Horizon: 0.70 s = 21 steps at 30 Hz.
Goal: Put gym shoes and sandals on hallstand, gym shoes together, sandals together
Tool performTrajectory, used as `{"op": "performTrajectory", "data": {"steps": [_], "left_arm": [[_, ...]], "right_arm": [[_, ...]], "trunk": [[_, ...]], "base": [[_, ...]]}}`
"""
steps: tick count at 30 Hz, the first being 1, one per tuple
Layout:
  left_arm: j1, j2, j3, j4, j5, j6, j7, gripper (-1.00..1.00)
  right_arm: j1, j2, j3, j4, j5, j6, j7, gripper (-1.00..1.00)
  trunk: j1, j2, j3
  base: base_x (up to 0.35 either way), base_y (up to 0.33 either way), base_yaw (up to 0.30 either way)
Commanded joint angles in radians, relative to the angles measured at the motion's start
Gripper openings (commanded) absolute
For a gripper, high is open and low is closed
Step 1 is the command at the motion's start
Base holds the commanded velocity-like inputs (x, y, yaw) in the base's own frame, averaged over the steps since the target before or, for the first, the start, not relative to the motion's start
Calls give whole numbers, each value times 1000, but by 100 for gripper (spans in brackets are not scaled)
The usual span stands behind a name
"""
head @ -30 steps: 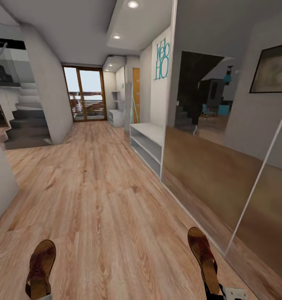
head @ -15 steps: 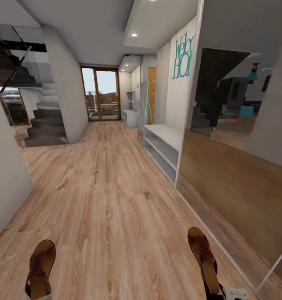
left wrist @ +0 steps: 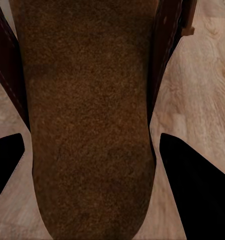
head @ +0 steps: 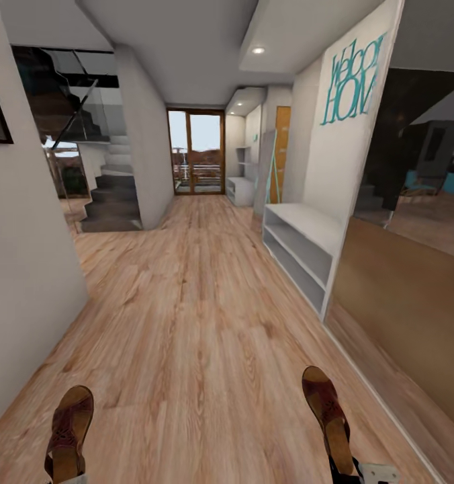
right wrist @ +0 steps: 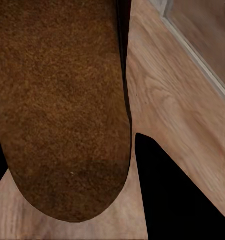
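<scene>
over the last second the whole head view has swung, so the camera has turned with the robot rather than the furniture moving: the white shelf unit [head: 301,252] by the mirrored wall [head: 415,296] has slid further to the right in the picture and looks nearer, and the far glass door [head: 195,152] has shifted the same way. both sandals have kept their places low in the view, which fits them being carried. the left sandal [head: 69,427] sits at the left hand [left wrist: 87,165], whose dark fingers [left wrist: 195,190] flank the tan footbed with the heel between them, apparently pinching it. the right sandal [head: 329,413] is at the right hand [right wrist: 67,165], with one dark finger [right wrist: 177,195] showing beside its heel, so that hand too seems closed on its shoe, though the contact itself is hidden. both sandals are off the corridor floor [head: 187,323], which runs bare ahead. i judge the robot is mid-transit, turning down the corridor to line up with a rack; whether this near unit is the intended hallstand or the smaller one i cannot tell from here. the gym shoes remain to be dealt with.
</scene>
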Motion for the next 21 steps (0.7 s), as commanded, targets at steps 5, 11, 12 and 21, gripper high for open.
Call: {"op": "performTrajectory", "data": {"steps": [5,11,12,21], "left_arm": [[-2,1,-48,1,-28,-4,-32,-100],[-2,1,-79,1,-34,-3,-44,-100],[-2,1,-80,1,-34,-3,-44,-100],[-2,1,-83,1,-27,-2,-36,-100]], "right_arm": [[-1,1,-8,1,2,-3,11,-100],[-1,1,-8,1,2,-3,11,-100],[-1,1,-8,1,2,-3,11,-100],[-1,1,-8,1,2,-2,11,-100]], "trunk": [[0,0,-1],[0,0,-1],[0,0,-1],[0,0,-1]], "base": [[339,107,276],[339,105,276],[339,101,276],[339,23,177]]}}
